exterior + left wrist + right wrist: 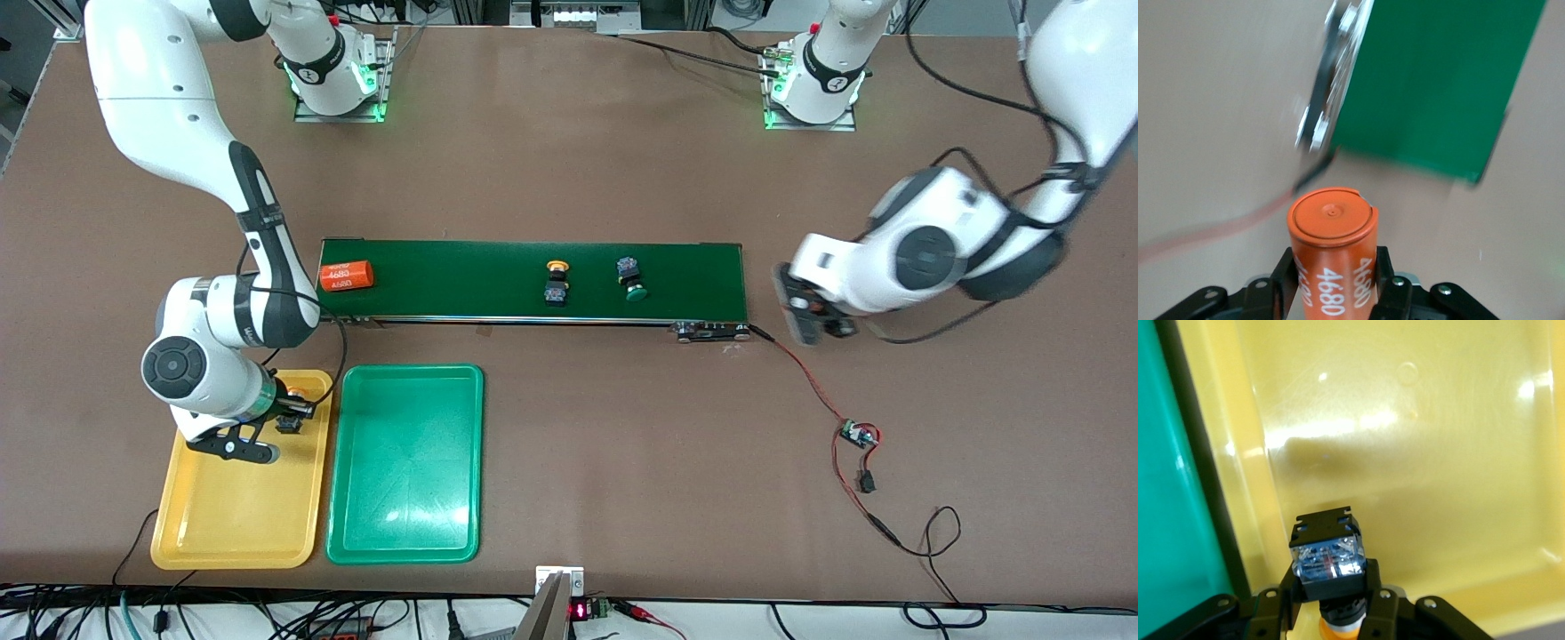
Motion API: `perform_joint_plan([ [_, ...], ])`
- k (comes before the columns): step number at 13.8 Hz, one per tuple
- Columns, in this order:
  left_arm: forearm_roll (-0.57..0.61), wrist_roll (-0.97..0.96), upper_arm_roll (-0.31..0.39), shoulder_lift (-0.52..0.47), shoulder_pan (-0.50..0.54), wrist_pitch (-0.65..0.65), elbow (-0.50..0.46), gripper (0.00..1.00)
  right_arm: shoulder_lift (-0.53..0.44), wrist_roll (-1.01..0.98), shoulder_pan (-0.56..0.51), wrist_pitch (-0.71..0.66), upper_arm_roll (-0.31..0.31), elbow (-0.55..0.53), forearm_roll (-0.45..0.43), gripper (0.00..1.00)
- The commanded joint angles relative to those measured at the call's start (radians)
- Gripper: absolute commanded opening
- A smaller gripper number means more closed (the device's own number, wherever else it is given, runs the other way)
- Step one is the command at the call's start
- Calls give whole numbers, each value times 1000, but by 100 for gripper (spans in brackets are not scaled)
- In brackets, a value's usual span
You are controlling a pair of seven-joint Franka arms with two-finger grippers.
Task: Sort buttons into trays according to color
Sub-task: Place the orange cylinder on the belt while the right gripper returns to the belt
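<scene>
From the front, the right gripper (pixel 286 418) hangs over the shallow yellow plastic tray (pixel 233 524), clamped on a black-and-blue push-button switch with an orange-yellow cap (pixel 289 413); the shallow green plastic tray (pixel 404 516) lies just beside it, bare. To do this step well, I judge the button should be lowered close to the yellow floor, away from the rim shared with the green tray, before the fingers part, so it does not bounce or roll out. On the long dark green conveyor belt (pixel 462 267) I count two more buttons, one yellow-capped (pixel 556 283) and one green-capped (pixel 632 277), plus one orange cylinder marked 4680 (pixel 346 275) at the right arm's end. The left gripper (pixel 805 307) hovers off the belt's other end. In the left wrist view, its fingers (pixel 1286 277) grip a second orange 4680 cylinder (pixel 1333 257). The right wrist view shows the held button (pixel 1328 557) above yellow tray floor (pixel 1418 453).
</scene>
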Motion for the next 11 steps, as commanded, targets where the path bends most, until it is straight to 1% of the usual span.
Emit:
perform_joint_plan([
  [1,-14,32,29,0,-99,55,6,16,16,-38,-19,12,10,33,-17,17],
  [2,-14,29,57,0,-142,55,6,16,19,-55,-21,22,10,33,-17,33],
  [3,-14,25,81,0,-183,55,4,16,22,-45,-22,28,10,31,-15,93],
  [4,-13,22,113,0,-223,55,0,16,19,-52,-31,29,10,31,-12,100],
  [5,-8,22,147,0,-260,55,-2,16,8,-57,-30,23,11,31,-6,100],
  [6,-8,22,161,0,-284,55,-2,16,-4,-52,-24,20,13,30,-3,100],
  [7,-8,22,161,-3,-291,53,-2,20,-39,-52,-24,-10,17,19,0,100],
  [8,-8,22,161,-5,-289,49,-2,51,-68,-49,-21,-82,23,20,3,100],
  [9,-8,34,158,-7,-282,47,-3,96,-102,-42,-11,-142,49,19,27,100],
  [10,-8,34,155,-11,-280,44,-2,100,-133,-22,2,-203,72,19,53,100],
  [11,-10,35,146,-22,-272,39,1,100,-162,30,30,-261,76,19,57,100],
])
